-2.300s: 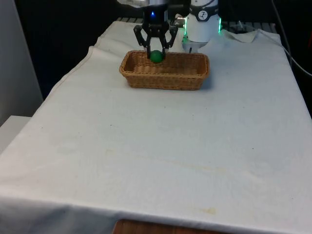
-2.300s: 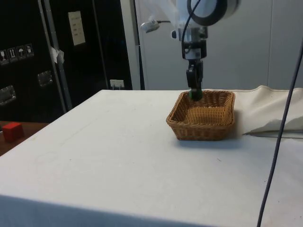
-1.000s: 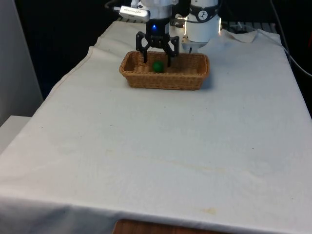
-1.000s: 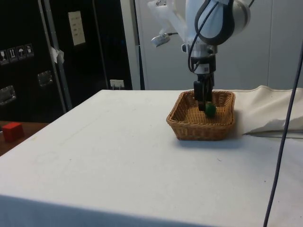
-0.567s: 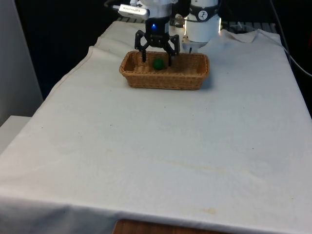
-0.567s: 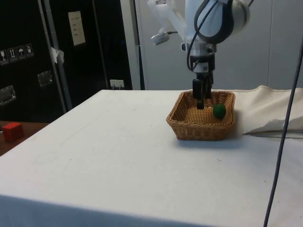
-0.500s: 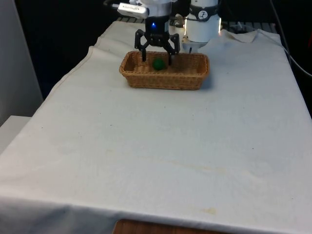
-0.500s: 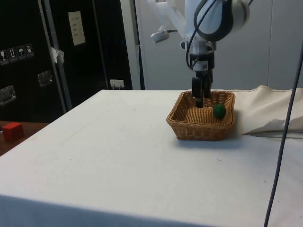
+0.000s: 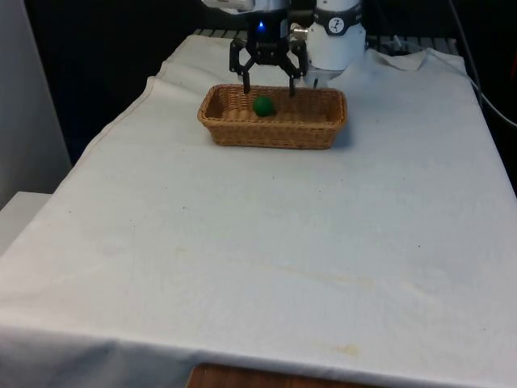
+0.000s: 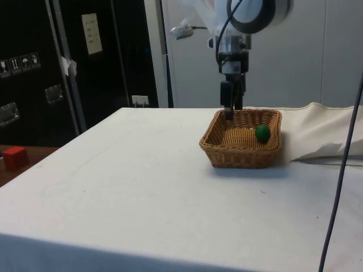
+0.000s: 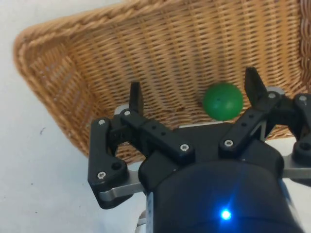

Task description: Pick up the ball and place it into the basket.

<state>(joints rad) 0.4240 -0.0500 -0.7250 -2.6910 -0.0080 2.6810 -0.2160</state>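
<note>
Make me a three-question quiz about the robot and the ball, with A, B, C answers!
1. Where is the ball?
A. in the basket
B. on the white cloth
C. in the gripper

2. What colour is the ball?
A. red
B. green
C. yellow

3. How are the gripper's fingers?
A. shut on the ball
B. shut on the basket's rim
C. open

Answers: 1 A, it lies on the woven bottom. 2 B, it shows green in every view. 3 C, the fingers stand apart above the basket, holding nothing.

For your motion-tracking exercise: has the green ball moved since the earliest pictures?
Yes. The green ball hung in the claw at the wicker basket's rim; now it lies on the basket floor, with the open claw above it.
</note>
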